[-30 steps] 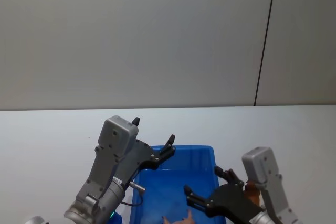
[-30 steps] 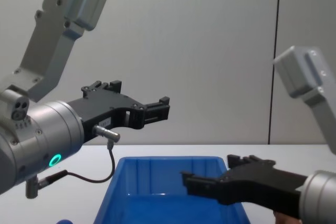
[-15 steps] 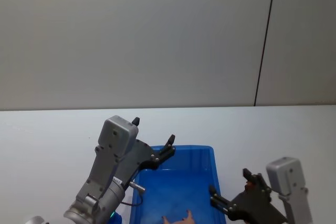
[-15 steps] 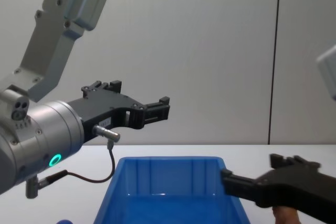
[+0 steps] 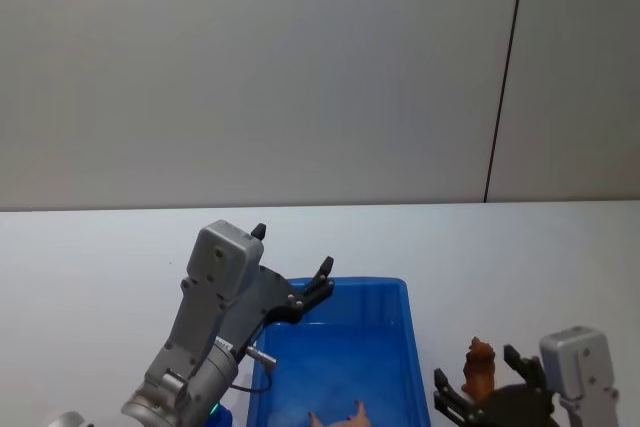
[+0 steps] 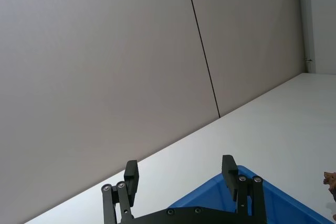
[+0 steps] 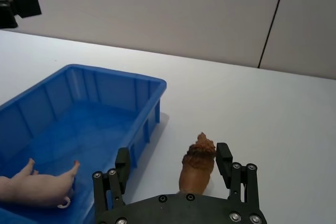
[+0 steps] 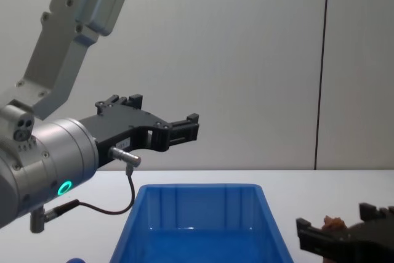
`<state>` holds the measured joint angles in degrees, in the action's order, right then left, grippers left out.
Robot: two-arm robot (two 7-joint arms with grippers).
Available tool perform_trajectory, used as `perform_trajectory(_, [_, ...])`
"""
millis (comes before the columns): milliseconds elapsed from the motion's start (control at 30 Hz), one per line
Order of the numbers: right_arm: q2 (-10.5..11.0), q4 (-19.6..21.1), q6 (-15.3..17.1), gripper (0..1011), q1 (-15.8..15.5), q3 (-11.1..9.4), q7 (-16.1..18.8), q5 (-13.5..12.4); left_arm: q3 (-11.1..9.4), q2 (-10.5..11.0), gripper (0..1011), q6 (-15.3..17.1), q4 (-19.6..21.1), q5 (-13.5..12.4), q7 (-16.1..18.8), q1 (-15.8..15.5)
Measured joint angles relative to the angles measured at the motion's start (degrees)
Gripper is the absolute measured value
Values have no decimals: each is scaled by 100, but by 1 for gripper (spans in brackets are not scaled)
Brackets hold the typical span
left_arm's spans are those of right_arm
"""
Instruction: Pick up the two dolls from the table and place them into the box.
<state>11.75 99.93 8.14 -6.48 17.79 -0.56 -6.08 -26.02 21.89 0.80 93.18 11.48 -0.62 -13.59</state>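
Observation:
A brown lion-like doll [image 5: 480, 365] stands on the white table just right of the blue box [image 5: 370, 285]. My right gripper [image 7: 173, 151] is open and low over the table, one finger on each side of this doll [image 7: 197, 162] without closing on it. A pale pink pig-like doll [image 7: 39, 184] lies on its side on the floor of the box [image 7: 115, 74], near the front. My left gripper [image 5: 292, 249] hangs open and empty above the box's back left corner, well above the rim [image 8: 197, 188].
The white table [image 5: 90, 247] spreads wide on both sides of the box and behind it. A plain grey wall with a dark vertical seam [image 5: 505, 77] closes the back.
My right gripper has drawn back from over the box and moved right, so its open fingers now stand around the brown doll. The left arm has not moved.

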Motion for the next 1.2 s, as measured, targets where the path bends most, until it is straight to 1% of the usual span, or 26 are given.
perform_trajectory(233, [-4,3,38,1001,-101,-5,-209,-34,0,0,1001,0,0,0,0,0])
perform_trajectory(400, [-33,-68,60,1001,-150,-14,-347,-62,0,0,1001,0,0,0,0,0])
perform_trajectory(667, [-84,-216,37,1001,-140,-31,-398,-74,0,0,1001,0,0,0,0,0])
perform_trajectory(867, [-155,-432,-6,1001,-65,-45,-395,-83,0,0,1001,0,0,0,0,0])
perform_trajectory(900, [-160,-447,-11,965,-55,-47,-390,-85,0,0,1001,0,0,0,0,0])
perform_trajectory(933, [-169,-479,-16,952,-45,-49,-384,-87,0,0,1001,0,0,0,0,0])
perform_trajectory(967, [-184,-528,-25,912,-24,-52,-364,-93,0,0,1001,0,0,0,0,0])
perform_trajectory(1033, [-201,-582,-30,881,2,-56,-345,-100,0,0,1001,0,0,0,0,0])
perform_trajectory(1133, [-232,-676,-35,780,48,-65,-308,-115,0,0,1001,0,0,0,0,0])
perform_trajectory(1200, [-253,-745,-36,739,82,-73,-286,-125,0,0,1001,0,0,0,0,0])
